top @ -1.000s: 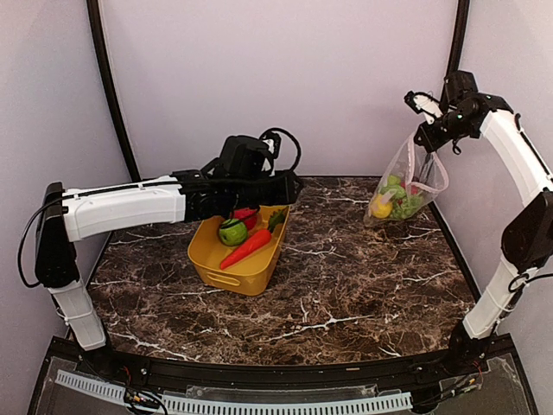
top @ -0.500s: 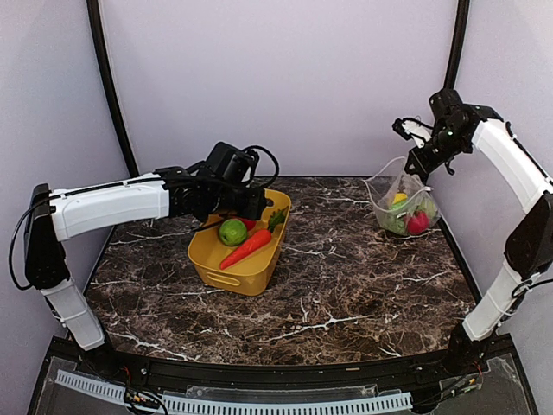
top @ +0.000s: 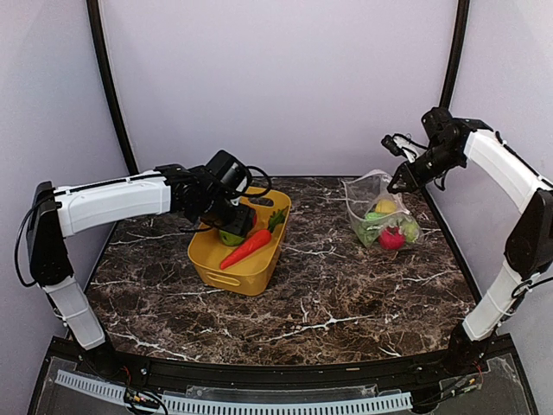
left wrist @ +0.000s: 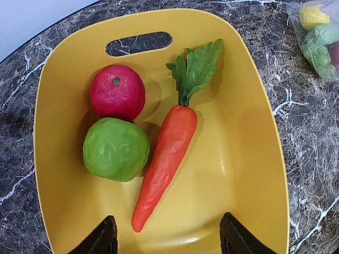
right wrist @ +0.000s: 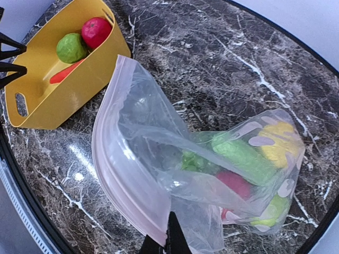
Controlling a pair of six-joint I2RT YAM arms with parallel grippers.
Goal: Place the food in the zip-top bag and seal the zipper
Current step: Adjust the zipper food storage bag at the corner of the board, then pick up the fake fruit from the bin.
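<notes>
Far-R corner of bench (top: 328, 294): clear zip-top bag (right wrist: 159, 153) w/ pale round dots, floppy and creased, bottom slumped on marble, mouth gaping. Zipper (right wrist: 98, 153) a pale strip along mouth edge, unsealed. Inside: yellow, green, red food (right wrist: 235, 182). Right gripper (right wrist: 167, 241) pinched tight on bag's rim. Left gripper (left wrist: 168, 241) spread wide, empty, above yellow tub (left wrist: 254, 106) by far edge, L of centre. In tub: carrot (left wrist: 164, 159), green fruit (left wrist: 116, 149), red fruit (left wrist: 117, 92).

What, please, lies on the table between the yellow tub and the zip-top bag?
Nothing does: in the top external view, only bare marble tabletop separates the yellow tub from the zip-top bag.
</notes>
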